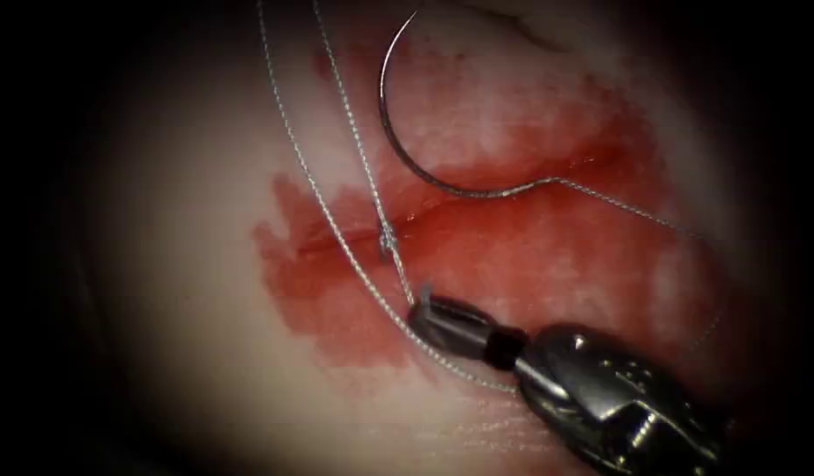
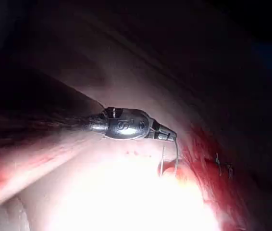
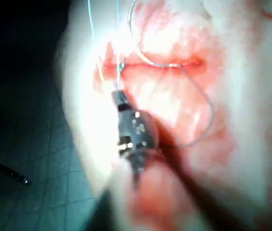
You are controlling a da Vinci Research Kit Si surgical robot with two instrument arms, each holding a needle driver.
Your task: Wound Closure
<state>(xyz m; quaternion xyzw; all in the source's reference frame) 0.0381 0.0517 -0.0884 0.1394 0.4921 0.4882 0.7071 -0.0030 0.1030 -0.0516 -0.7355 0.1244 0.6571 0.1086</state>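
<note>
Currently your right end effector (image 1: 422,304) is clamped shut on the thread (image 1: 336,225) below the cut (image 1: 477,198); the needle (image 1: 398,145) lies free on the tissue (image 1: 178,264). Your left end effector's (image 2: 167,136) opening I cannot tell.

Free room: pale tissue (image 1: 187,264) left of the red fluid (image 1: 530,256) lay bare | In the way: needle (image 1: 398,141) lay loose above the cut (image 1: 477,198); two thread (image 1: 336,220) lines ran down past a knot (image 1: 388,236) | right tool (image 1: 422,304) sat below the cut, jaws closed on the thread
</note>
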